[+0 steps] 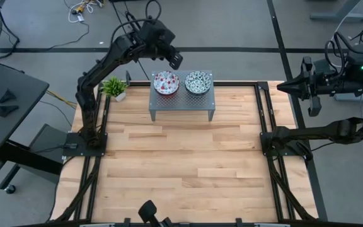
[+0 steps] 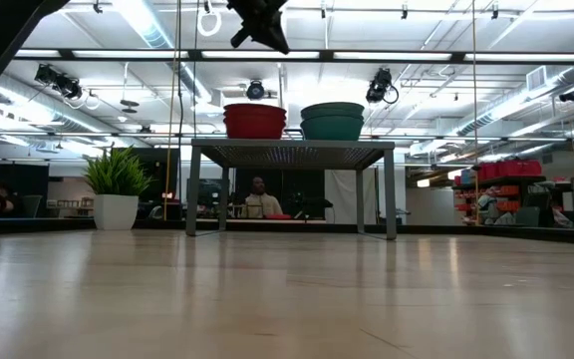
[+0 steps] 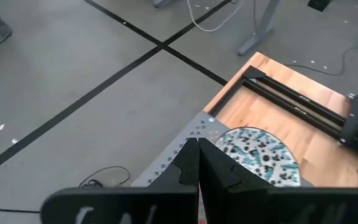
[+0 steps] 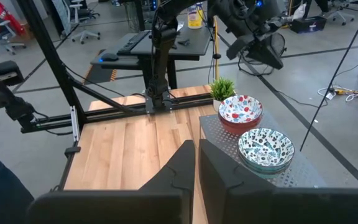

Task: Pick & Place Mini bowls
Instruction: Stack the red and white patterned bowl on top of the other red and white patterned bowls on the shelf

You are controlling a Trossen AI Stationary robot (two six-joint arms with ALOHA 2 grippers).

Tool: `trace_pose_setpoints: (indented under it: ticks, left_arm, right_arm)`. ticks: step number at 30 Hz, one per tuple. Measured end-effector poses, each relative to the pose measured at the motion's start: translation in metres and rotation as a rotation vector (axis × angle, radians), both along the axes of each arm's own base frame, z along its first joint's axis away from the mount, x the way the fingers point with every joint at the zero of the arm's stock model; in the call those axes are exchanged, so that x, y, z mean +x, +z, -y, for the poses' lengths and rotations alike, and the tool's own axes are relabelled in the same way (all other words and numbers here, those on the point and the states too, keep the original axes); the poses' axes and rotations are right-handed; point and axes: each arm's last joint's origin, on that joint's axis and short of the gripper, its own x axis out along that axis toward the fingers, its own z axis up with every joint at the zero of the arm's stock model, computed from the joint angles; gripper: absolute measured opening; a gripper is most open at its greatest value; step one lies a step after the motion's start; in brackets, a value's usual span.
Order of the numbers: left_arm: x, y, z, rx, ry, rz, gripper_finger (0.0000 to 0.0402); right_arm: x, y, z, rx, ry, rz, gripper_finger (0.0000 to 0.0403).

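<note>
Two stacks of mini bowls stand by their bases on top of the grey perforated stand point(image 1: 181, 106): a reddish-pink stack point(image 1: 166, 82) on its left half and a green-teal stack point(image 1: 198, 82) on its right half. In the low view the red stack point(image 2: 254, 121) and the green stack point(image 2: 332, 121) stand side by side. My left gripper point(image 1: 175, 61) hangs shut and empty in the air above and just beyond the red stack. The left wrist view looks past its tips point(image 3: 197, 144) at the green bowl point(image 3: 260, 155). My right gripper point(image 4: 196, 146) waits shut and empty past the table's right edge.
A small potted plant point(image 1: 115, 87) stands at the table's far left corner, next to the stand. Black rails point(image 1: 266, 120) run along both sides of the wooden tabletop point(image 1: 181, 170). In the low view people show in the room behind the stand.
</note>
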Motion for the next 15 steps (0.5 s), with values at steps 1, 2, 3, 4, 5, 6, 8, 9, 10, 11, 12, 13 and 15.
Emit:
trace_pose_setpoints:
  ticks: [1,2,3,4,5,6,8,9,10,11,12,13,15]
  left_arm:
    - [0.001,0.0,0.002,0.001,-0.006,0.002,0.0]
    - [0.003,0.0,0.004,0.004,-0.014,0.003,0.0]
    - [0.004,0.0,0.006,0.008,-0.022,0.0,0.0]
    - [0.005,0.0,0.007,0.014,-0.032,-0.005,0.0]
    - [0.004,0.001,0.008,0.016,-0.036,-0.006,0.0]
    - [0.003,0.001,0.008,0.014,-0.036,-0.008,0.0]
    - [-0.001,0.005,0.009,0.017,-0.032,-0.002,0.0]
    - [-0.002,0.006,0.009,0.019,-0.031,0.001,0.0]
    - [-0.003,0.007,0.01,0.02,-0.03,0.002,0.0]
    - [-0.004,0.008,0.01,0.019,-0.033,0.005,0.0]
    - [-0.005,0.009,0.011,0.013,-0.039,0.004,0.0]
    - [-0.007,0.008,0.011,0.006,-0.041,-0.002,0.0]
    - [-0.006,0.01,0.014,0.01,-0.052,0.005,0.0]
  right_arm:
    - [0.0,0.0,0.0,0.0,0.0,0.0,0.0025]
    - [0.0,0.0,0.0,0.0,0.0,0.0,0.0025]
    - [0.0,0.0,0.0,0.0,0.0,0.0,0.0025]
    - [0.0,0.0,0.0,0.0,0.0,0.0,0.0025]
    - [0.0,0.0,0.0,0.0,0.0,0.0,0.0025]
    - [0.0,0.0,0.0,0.0,0.0,0.0,0.0025]
    - [0.0,0.0,0.0,0.0,0.0,0.0,0.0025]
    - [0.0,0.0,0.0,0.0,0.0,0.0,0.0025]
    - [0.0,0.0,0.0,0.0,0.0,0.0,0.0025]
    - [0.0,0.0,0.0,0.0,0.0,0.0,0.0025]
    - [0.0,0.0,0.0,0.0,0.0,0.0,0.0025]
    - [0.0,0.0,0.0,0.0,0.0,0.0,0.0025]
    - [0.0,0.0,0.0,0.0,0.0,0.0,0.0025]
